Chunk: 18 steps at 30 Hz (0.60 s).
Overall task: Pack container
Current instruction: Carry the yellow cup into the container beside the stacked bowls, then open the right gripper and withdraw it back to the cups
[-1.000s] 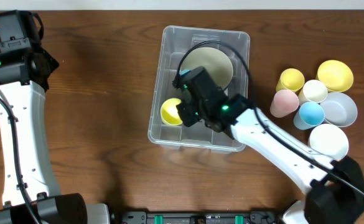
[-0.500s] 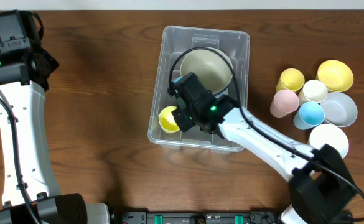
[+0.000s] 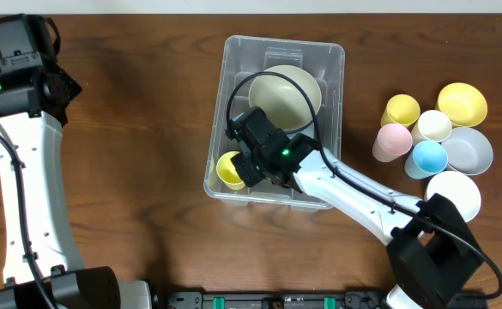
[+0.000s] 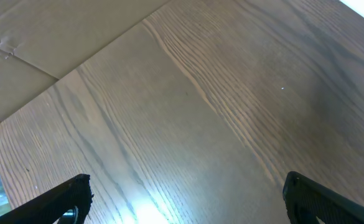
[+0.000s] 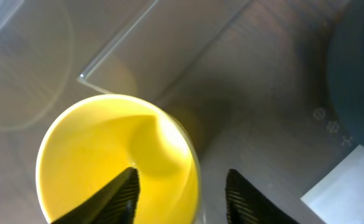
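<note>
right claw (image 5: 182,190): part open, fingers apart, pinching nothing. One finger (image 5: 124,194) sits inside the small yellow cup (image 5: 107,155), the other outside it, with the cup's rim wall between them. A gap shows on both sides of the wall, so no contact that I can see.
small yellow cup: directly under the right claw, upright, mouth up, standing on the container floor.
container (image 3: 329,62): clear plastic bin on the tabletop (image 3: 130,172), all around the right claw. The claw is down inside it, at the near left corner.
pale cream bowl (image 3: 289,90): inside the container, just beyond the right claw towards the far end, mouth up.
white label (image 5: 346,180): on the container base, off to the outer finger's side.
right arm: reaches from the near right edge diagonally over the container's near wall, wrist tipped down into the bin, black cable looped above the bowl.
left claw (image 4: 188,199): spread wide, empty, only bare wood between the fingertips.
left arm: runs along the left edge of the tabletop, wrist up at the far left corner, well apart from the container.
loose cups and bowls (image 3: 435,142): clustered on the tabletop, well to the right of the right claw, outside the container. Yellow, pink, cream, blue, grey and white pieces.
</note>
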Each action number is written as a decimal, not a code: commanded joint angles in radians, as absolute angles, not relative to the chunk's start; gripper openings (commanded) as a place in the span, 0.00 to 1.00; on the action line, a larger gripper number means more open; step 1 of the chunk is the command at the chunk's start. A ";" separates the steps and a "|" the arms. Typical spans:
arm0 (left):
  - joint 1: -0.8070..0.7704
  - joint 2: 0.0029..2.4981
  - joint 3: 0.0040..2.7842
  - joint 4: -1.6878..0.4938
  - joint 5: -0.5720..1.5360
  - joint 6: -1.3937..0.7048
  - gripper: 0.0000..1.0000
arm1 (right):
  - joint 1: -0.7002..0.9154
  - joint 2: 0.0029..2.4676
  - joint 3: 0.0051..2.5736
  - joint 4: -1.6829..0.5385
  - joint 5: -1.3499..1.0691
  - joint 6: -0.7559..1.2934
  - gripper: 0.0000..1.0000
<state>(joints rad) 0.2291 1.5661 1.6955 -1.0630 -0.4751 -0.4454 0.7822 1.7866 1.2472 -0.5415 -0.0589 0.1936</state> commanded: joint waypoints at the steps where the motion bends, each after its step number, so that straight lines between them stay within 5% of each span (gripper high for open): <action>1: 0.233 1.570 1.699 -1.065 -0.490 -0.455 0.98 | 0.788 1.759 1.273 -0.545 -0.057 0.185 0.53; 11: 0.233 1.570 1.699 -1.065 -0.490 -0.455 0.98 | 0.690 1.540 1.401 -0.723 0.122 0.226 0.57; 18: 0.233 1.570 1.699 -1.065 -0.490 -0.455 0.98 | 0.430 1.356 1.408 -0.913 0.214 0.302 0.60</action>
